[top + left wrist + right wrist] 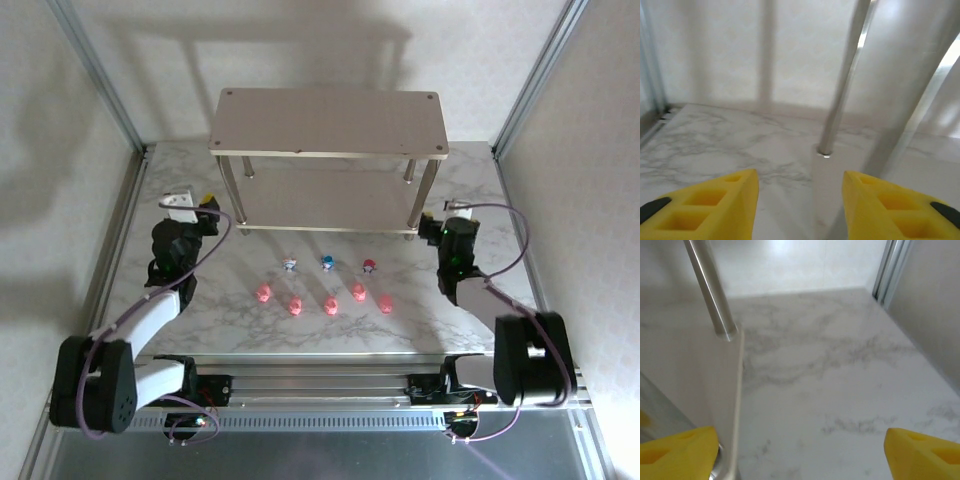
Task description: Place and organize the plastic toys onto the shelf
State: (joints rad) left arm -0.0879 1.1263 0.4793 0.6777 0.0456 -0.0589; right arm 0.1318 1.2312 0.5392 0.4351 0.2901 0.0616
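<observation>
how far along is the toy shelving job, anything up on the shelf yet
Done: nothing; both boards of the shelf are bare. In hand: no toy; the left pincer and right pincer sit by the shelf's front legs, jaws apart with no toy between them. Left: all eight, the five pink toys and three mixed-colour toys, in two rows on the table in front of the shelf.

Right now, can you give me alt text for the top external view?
Eight tiny plastic toys stand on the marble table before the two-tier shelf: three mixed-colour ones nearer it, five pink ones in a row nearer the arms. The left arm and right arm each reach toward a front shelf corner.
</observation>
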